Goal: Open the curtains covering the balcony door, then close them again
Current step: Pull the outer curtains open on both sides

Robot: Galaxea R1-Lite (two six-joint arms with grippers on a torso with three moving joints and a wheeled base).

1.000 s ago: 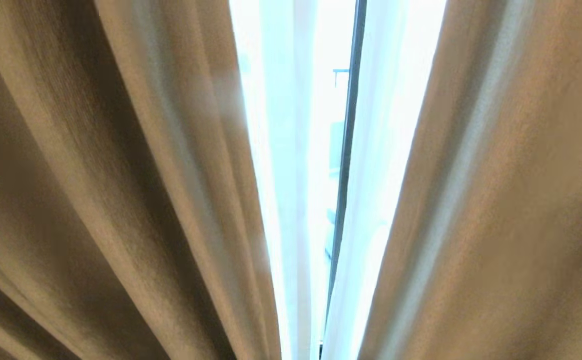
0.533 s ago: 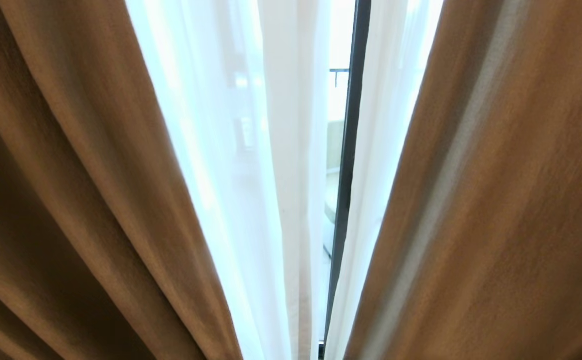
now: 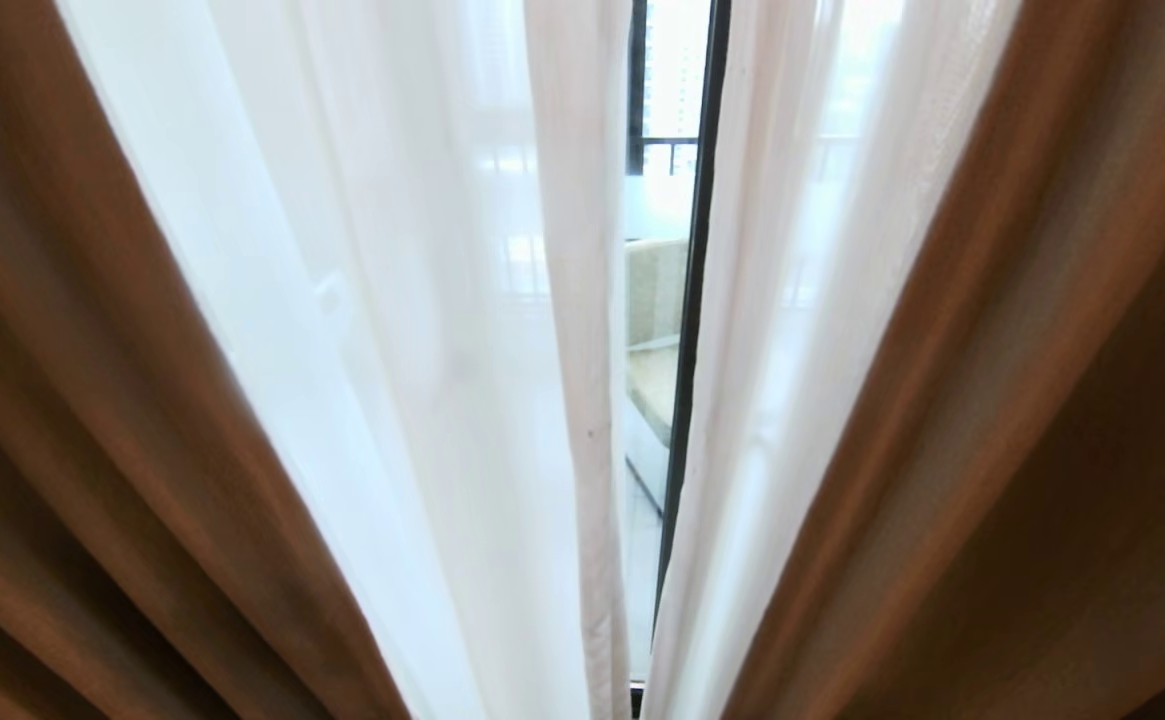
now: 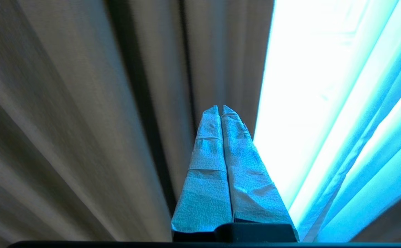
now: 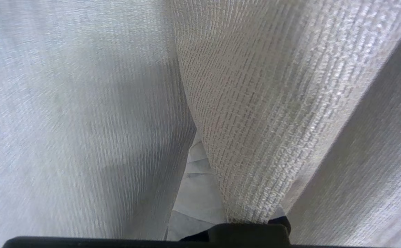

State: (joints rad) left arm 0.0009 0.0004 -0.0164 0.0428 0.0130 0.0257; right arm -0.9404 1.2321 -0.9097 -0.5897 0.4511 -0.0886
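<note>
My left gripper [image 4: 221,110] sits nearest, its padded fingers pressed together on nothing, pushing the left curtain panel [image 4: 83,120] open where the thick cloth ends and the bright sheer begins. My right gripper [image 5: 200,165] is almost buried: one wrapped finger shows in the crease between two thick woven folds [image 5: 255,113], narrowed right down, with a fold draped over it; whether any cloth is pinched between the fingers I cannot tell

Past the grippers, from my head, the two heavy panels of the curtains [image 3: 142,450] stand apart to the left and right, and the sheer white layer [image 3: 422,350] fills most of the gap between them. Farthest off, through a narrow slit in the sheer, shows the black frame of the balcony door [image 3: 687,350] with a pale seat beyond the glass

I judge the opening only partly done. The risk from here: if my right gripper merely pushes the fold instead of holding it, the heavy cloth may slide off and swing back. The sheer could also stay hanging over the door, since it lies behind the thick cloth and need not follow it
</note>
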